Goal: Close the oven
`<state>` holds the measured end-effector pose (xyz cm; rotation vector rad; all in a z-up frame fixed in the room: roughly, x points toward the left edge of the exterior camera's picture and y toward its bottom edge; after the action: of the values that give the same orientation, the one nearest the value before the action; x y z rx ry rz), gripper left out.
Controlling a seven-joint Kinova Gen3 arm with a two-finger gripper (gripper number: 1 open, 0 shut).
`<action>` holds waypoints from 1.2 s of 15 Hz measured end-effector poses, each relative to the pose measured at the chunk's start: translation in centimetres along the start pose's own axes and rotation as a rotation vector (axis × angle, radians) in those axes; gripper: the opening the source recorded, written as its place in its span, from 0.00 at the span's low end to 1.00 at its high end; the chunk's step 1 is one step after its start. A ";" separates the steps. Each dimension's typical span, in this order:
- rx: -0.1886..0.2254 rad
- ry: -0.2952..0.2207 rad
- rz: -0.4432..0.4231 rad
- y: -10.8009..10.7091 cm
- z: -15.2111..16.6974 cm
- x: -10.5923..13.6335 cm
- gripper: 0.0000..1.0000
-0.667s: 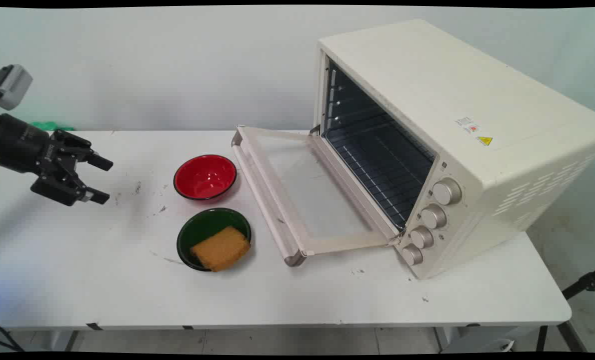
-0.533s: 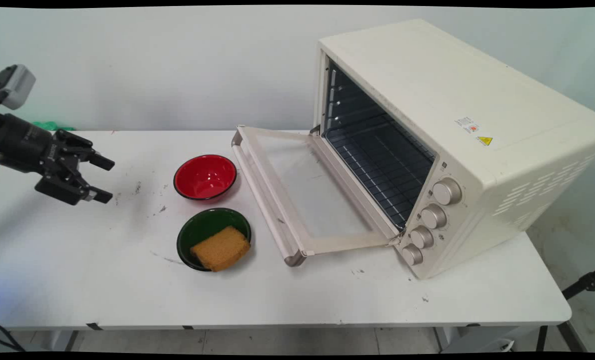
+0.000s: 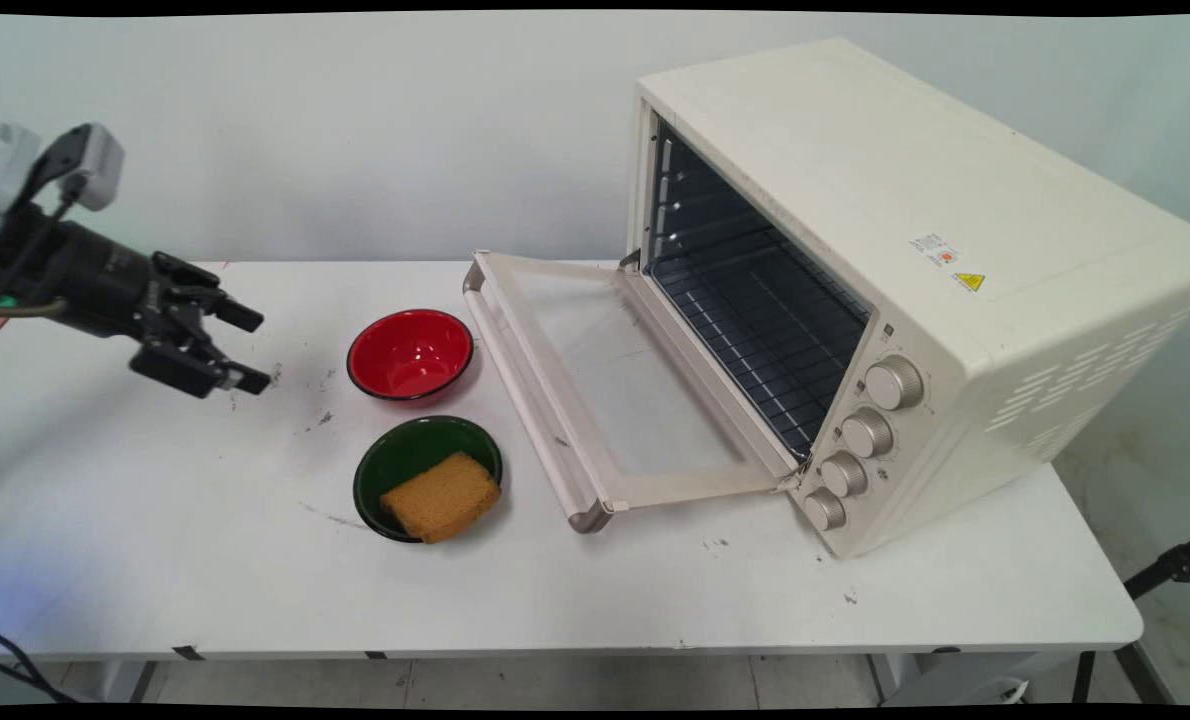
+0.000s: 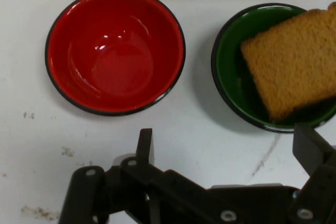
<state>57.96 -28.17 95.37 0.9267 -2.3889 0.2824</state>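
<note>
My black gripper (image 3: pixel 252 348) hangs open and empty above the table's left side, pointing right toward two bowls. An empty red bowl (image 3: pixel 410 353) sits closest to it, a short way to the right. In front of that stands a green bowl (image 3: pixel 405 460) with a brown slice of bread (image 3: pixel 442 496) leaning on its rim. The hand view shows the red bowl (image 4: pixel 115 51) at upper left, the green bowl (image 4: pixel 231 72) with the bread (image 4: pixel 291 66) at upper right, and the gripper (image 4: pixel 226 150) with its fingertips (image 4: pixel 144 142) spread wide below them.
A cream toaster oven (image 3: pixel 915 290) stands on the right of the white table (image 3: pixel 205 560), its glass door (image 3: pixel 595 390) folded down flat toward the bowls and its rack bare. Dark scuff marks dot the tabletop.
The gripper has moved right and slightly up, closer to the red bowl, still open. The bowls, bread and oven have not moved.
</note>
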 end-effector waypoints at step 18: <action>0.054 0.011 -0.064 2.3 13.1 6.6 1.00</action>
<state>46.90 -35.14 88.32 1.0212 -2.3470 0.3282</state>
